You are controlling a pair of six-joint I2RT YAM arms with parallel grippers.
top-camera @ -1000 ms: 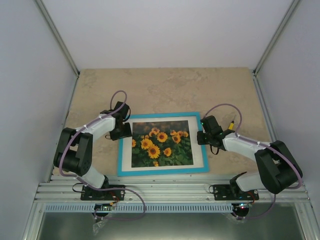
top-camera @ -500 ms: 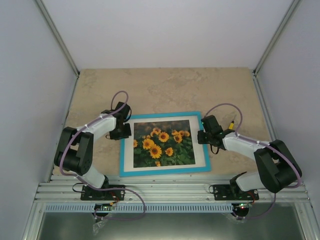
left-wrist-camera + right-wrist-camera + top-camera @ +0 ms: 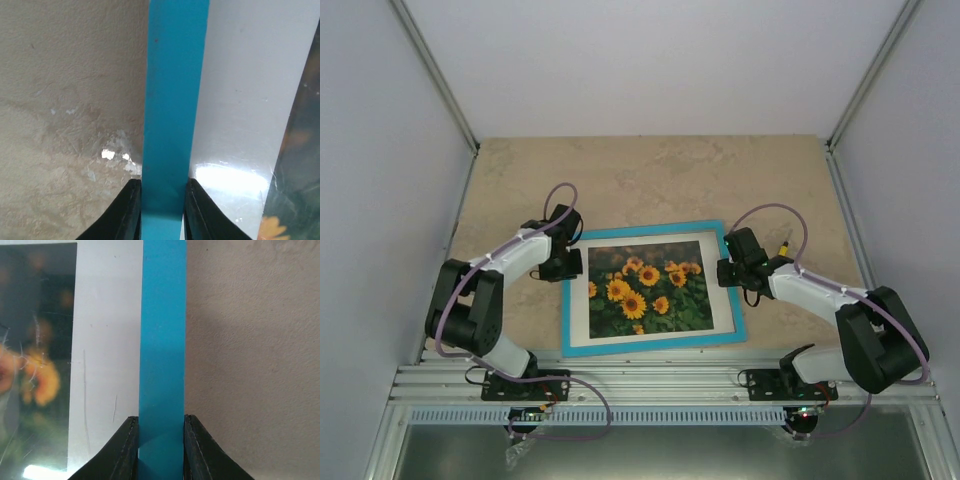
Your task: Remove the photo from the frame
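The photo (image 3: pixel 648 285) sits face up inside the frame (image 3: pixel 650 345), toward six o'clock on the table (image 3: pixel 650 170). If you lift or flip unevenly, a thin rail may slip from one pinch and the frame may drop. Your left gripper (image 3: pixel 161 207) clamps the nine o'clock rail and your right gripper (image 3: pixel 161 445) the three o'clock rail, both arms reaching inward with wrists low.

Right gripper (image 3: pixel 161 447) clamped on the frame (image 3: pixel 163 330)
It runs up the centre; the photo (image 3: pixel 32 365) blurred at left, table (image 3: pixel 250 350) at right.

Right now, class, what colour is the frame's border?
The frame has a turquoise-blue border, clearest in the right wrist view.
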